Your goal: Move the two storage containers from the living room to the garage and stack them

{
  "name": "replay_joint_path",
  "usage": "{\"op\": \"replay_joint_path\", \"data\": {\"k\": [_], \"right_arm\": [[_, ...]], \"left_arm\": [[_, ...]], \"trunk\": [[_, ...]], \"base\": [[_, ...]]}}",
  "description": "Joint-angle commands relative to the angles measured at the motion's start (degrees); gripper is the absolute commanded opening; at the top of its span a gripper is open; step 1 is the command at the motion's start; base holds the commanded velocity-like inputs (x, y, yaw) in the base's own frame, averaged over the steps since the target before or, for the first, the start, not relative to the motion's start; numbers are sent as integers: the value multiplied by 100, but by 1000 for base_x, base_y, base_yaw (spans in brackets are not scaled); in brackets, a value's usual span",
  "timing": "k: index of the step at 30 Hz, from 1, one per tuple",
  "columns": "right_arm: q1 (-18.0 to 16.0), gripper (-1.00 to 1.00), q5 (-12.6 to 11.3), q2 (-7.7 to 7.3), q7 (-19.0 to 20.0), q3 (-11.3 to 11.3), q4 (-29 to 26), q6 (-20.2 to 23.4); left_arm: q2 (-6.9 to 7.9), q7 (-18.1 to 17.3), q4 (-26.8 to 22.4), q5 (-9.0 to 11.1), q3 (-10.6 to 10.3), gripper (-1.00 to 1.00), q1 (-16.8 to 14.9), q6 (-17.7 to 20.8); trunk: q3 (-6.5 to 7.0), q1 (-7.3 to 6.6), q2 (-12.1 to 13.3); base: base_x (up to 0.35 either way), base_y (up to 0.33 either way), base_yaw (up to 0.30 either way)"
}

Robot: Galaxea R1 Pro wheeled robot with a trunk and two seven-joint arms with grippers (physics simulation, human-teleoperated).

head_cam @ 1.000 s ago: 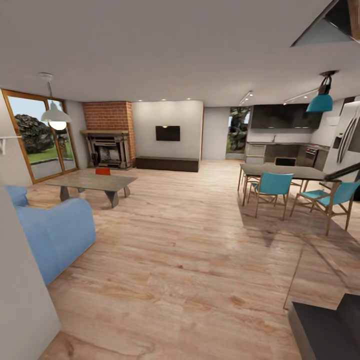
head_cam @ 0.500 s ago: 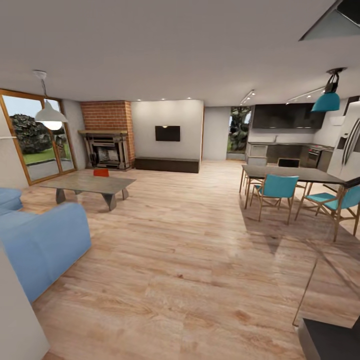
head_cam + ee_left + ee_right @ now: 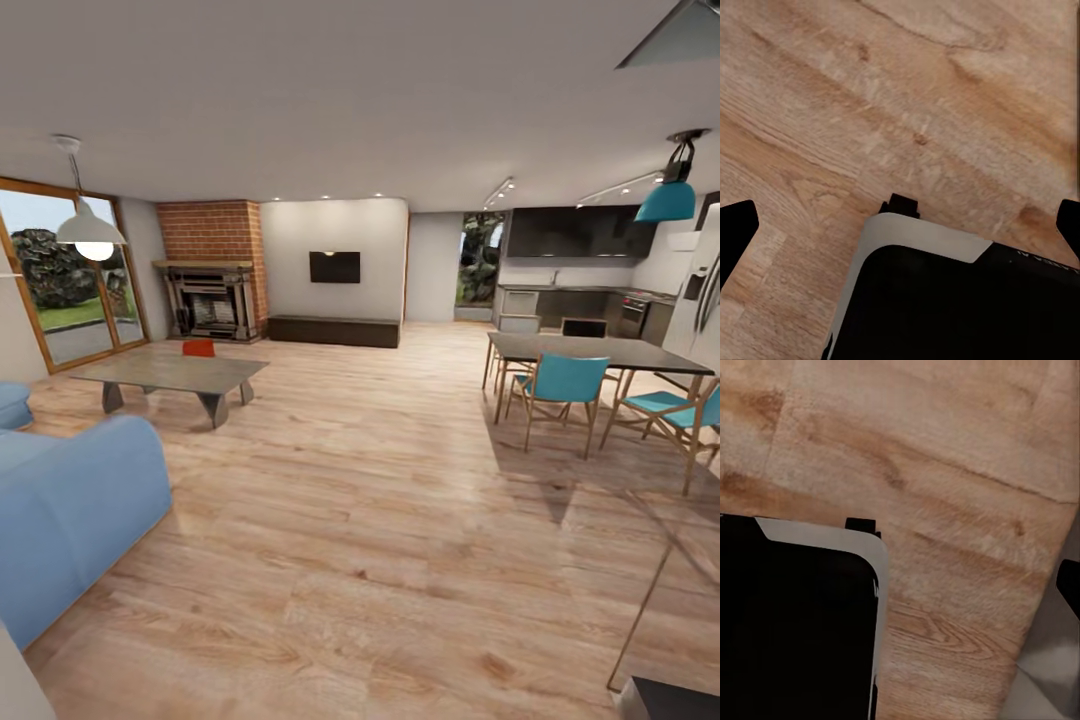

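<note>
Ahead, the head view looks across the living room [image 3: 360,450], a long space of light wood plank flooring [image 3: 400,520]; at its far end stands a red brick fireplace [image 3: 212,270], with a black wall TV [image 3: 335,267] beside it on a pale wall and a long dark low cabinet [image 3: 334,330] under the TV; nearer, a low grey coffee table [image 3: 165,373] partly hides one orange-red storage container [image 3: 198,348] on the floor beyond it, small at this range, and a second container cannot be made out; a blue sofa [image 3: 70,510] fills the near left corner, and a white pendant lamp [image 3: 90,228] hangs before a wood-framed glass door [image 3: 60,280]; to the right stands a dark dining table [image 3: 590,352] with teal chairs [image 3: 562,385] drawn up to it, a teal pendant lamp [image 3: 667,200] above, and dark kitchen cabinets [image 3: 570,235] behind; in the left wrist view the left tool [image 3: 900,232] hangs over the planks with its black fingertips [image 3: 735,232] at opposite edges of the picture, so it stands wide with nothing between them, above the black and white robot base [image 3: 945,300]; in the right wrist view one black fingertip [image 3: 1069,585] of the right tool [image 3: 1050,589] shows at the picture's edge over the same wood, and whether that tool is wide or narrow I cannot tell
</note>
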Motion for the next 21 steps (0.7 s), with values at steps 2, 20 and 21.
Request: {"op": "replay_joint_path", "data": {"k": [2, 20, 21], "right_arm": [[-6, 100, -7, 3, -3, 63, 13, -25], [-6, 100, 16, 12, -48, 119, 13, 27], [-6, 100, 16, 12, -49, 119, 13, 28]], "left_arm": [[-2, 0, 4, 2, 29, 100, -4, -19], [-3, -5, 4, 5, 31, 100, -4, -15], [-3, -5, 4, 5, 31, 100, -4, -16]], "trunk": [[-8, 4, -6], [-8, 4, -6], [-8, 4, -6]], "base": [[322, 0, 0], [323, 0, 0], [323, 0, 0]]}}
